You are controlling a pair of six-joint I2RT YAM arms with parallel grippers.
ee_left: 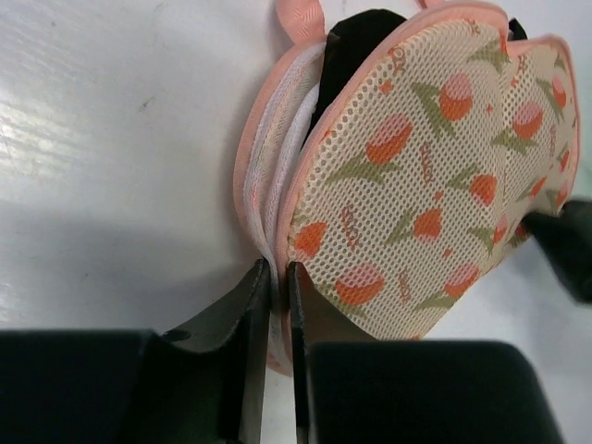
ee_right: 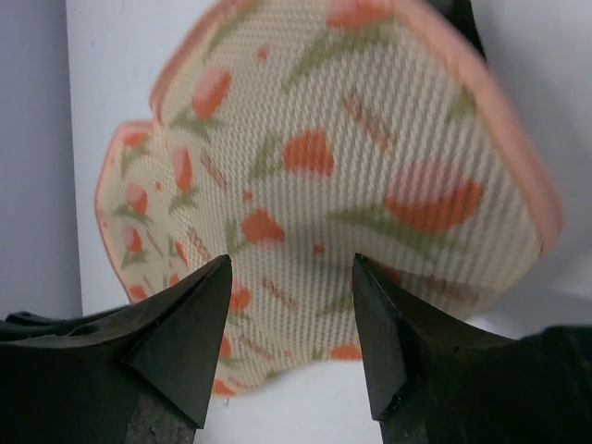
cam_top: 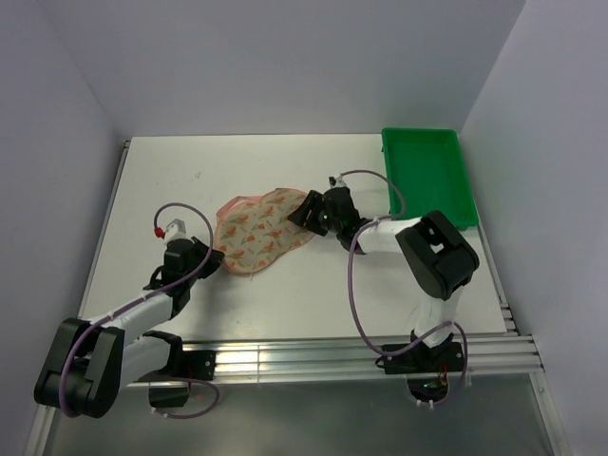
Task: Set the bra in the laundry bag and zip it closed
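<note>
Bra (ee_left: 347, 55): black fabric showing inside the gaping mouth of the tulip-print mesh laundry bag (cam_top: 258, 231), mid-desk (cam_top: 171, 171). Left pincer (ee_left: 277, 277) clenched on the bag's pink rim. Right pincer (ee_right: 291, 277) released, hovering at the far lobe. Judged step: insertion nearly complete; next requires locating the zip pull, not visible here.
</note>
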